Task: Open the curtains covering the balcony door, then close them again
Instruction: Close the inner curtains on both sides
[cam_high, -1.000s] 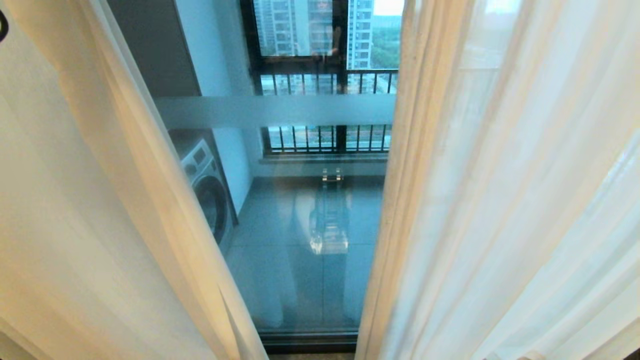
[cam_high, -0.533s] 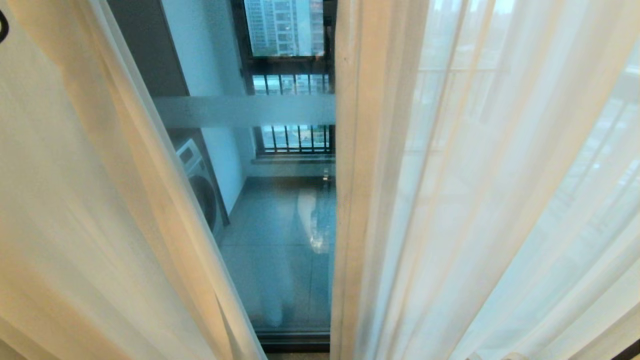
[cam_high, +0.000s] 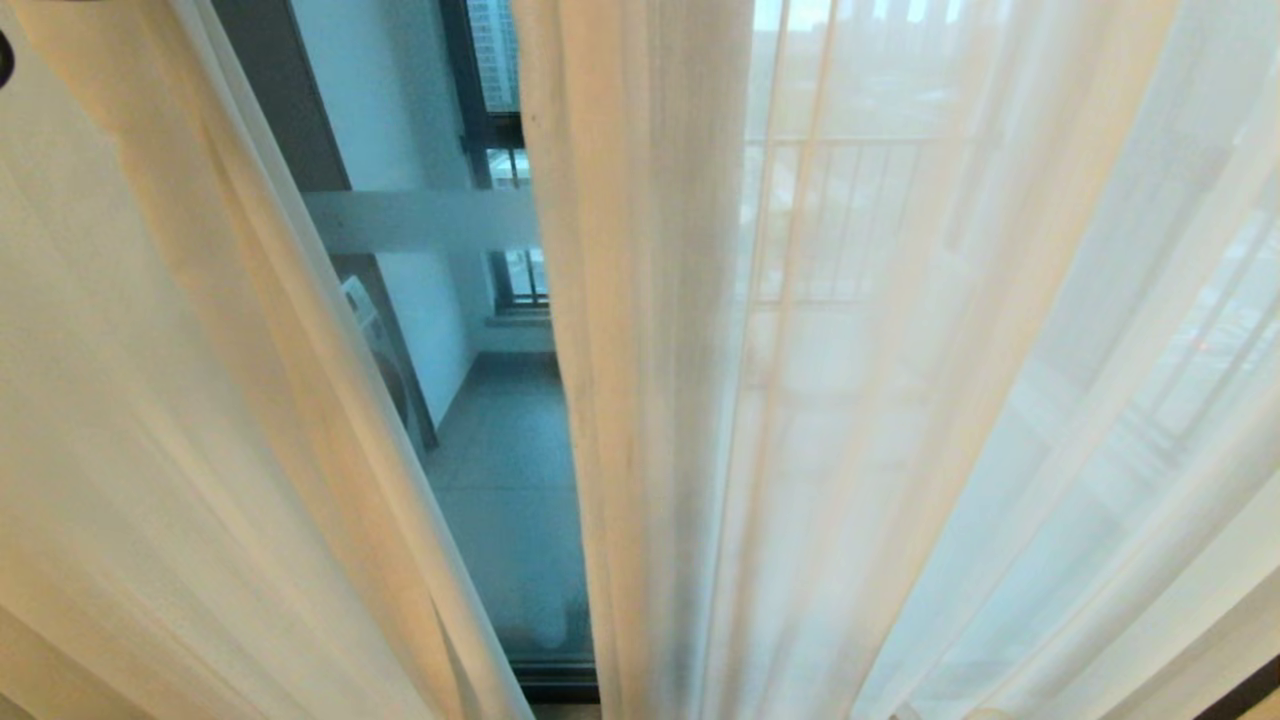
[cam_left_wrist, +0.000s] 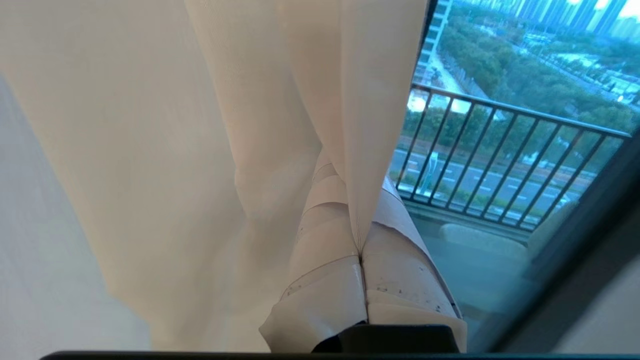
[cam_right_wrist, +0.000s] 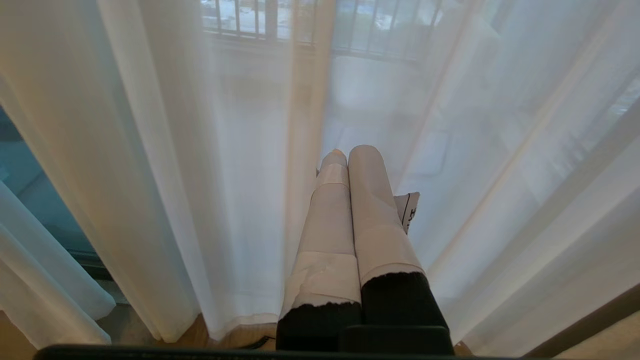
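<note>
1. I am in a high-rise home, facing floor-length curtains (cam_high: 900, 400) over a glass balcony door (cam_high: 500, 500).
2. At 11 o'clock beyond the glass, a washing machine (cam_high: 380, 350) stands on a tiled balcony floor.
3. Past the railing (cam_left_wrist: 500, 150), I see tower blocks, trees and a road far below.

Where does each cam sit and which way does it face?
Head: up on the robot, looking down at the curtains and the glass door; no arm shows.
Left wrist: behind the left gripper, shut on a sheer curtain's edge; railing beyond.
Right wrist: behind the shut right gripper, facing sheers, holding nothing.
Shared: curtains in all three; the wrist views share the railing.
</note>
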